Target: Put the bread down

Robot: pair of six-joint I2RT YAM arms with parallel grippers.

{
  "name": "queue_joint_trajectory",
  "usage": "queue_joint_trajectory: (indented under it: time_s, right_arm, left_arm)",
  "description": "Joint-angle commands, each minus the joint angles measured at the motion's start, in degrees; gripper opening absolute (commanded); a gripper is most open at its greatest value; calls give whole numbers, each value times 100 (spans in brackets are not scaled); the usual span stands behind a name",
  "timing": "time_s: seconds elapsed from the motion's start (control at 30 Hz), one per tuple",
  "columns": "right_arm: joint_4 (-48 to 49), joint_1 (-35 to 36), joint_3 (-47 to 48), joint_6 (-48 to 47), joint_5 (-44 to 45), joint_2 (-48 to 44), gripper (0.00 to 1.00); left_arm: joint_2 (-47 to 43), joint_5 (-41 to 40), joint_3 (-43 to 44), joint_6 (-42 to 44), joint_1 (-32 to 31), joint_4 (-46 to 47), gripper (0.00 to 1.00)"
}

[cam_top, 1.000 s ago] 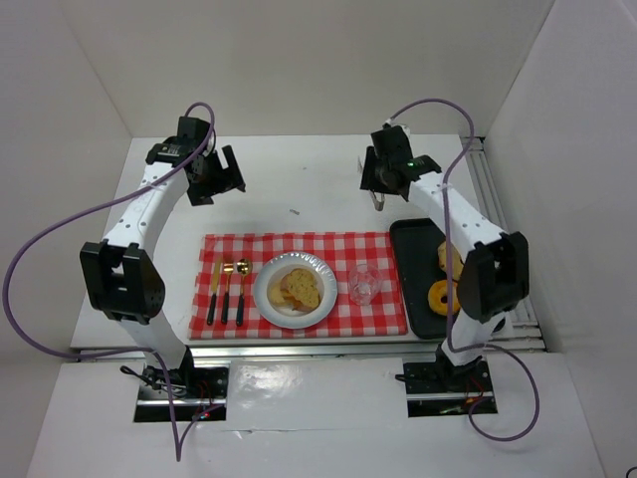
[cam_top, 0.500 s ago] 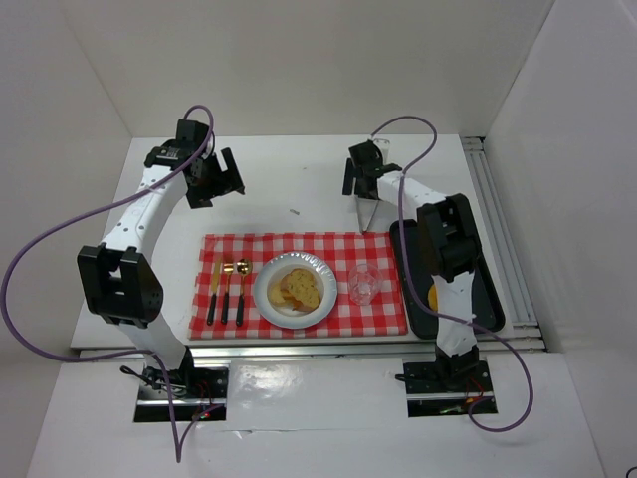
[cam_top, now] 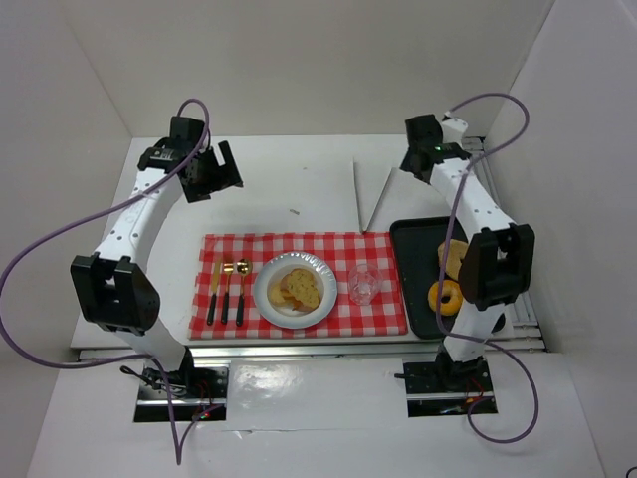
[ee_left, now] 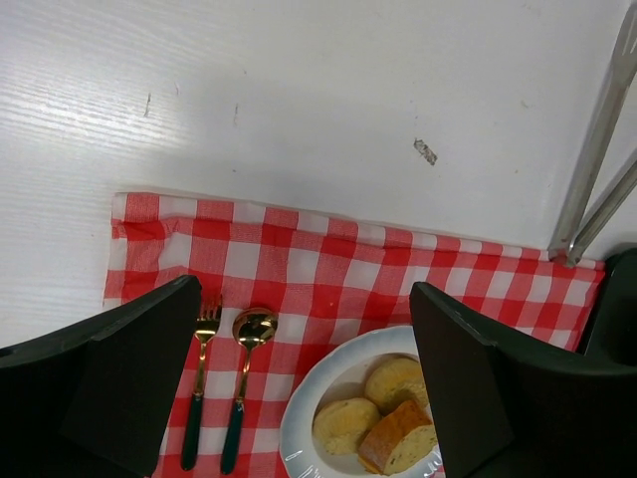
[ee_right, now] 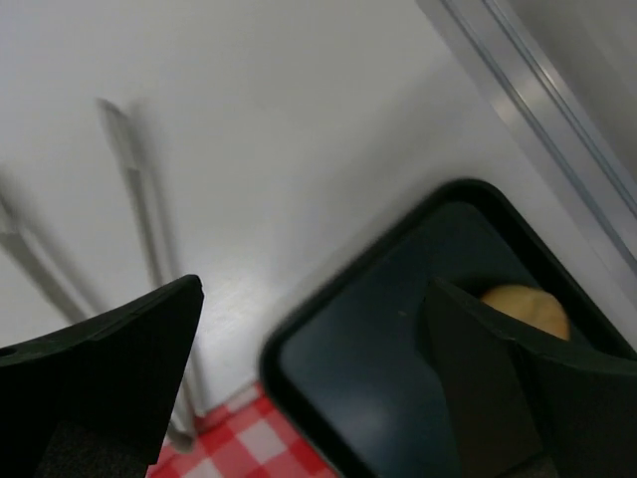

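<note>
1. Right hand (ee_right: 316,294) spread wide, holding nothing, hovering at 12 o'clock of black tray (cam_top: 410,289).
2. Bread (cam_top: 299,288) sits on plate (cam_top: 261,299), 9 o'clock of glass (cam_top: 363,285).
3. Light, crumbly, soft; likely pinch gently across crust sides.

Bright, even white light fills the sharp overhead view, leaving faint shadows on the table (cam_top: 299,189). The left wrist view is crisp on the bread (ee_left: 383,423), with a soft grey shadow band. The right wrist view is motion-blurred, smearing tongs (ee_right: 149,239) and tray (ee_right: 378,339).
</note>
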Motion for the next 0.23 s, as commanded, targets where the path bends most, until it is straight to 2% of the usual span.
queue_joint_trajectory:
  time_s: [0.0,0.2]
  right_arm:
    - [-588,-251,-935,350,27,-398,100]
    - [-8,-594,-1840,174,-483,-916,100]
  left_arm:
    - [-250,-6,-38,59,-11,216,100]
    - [-250,4,24,261,-11,217,100]
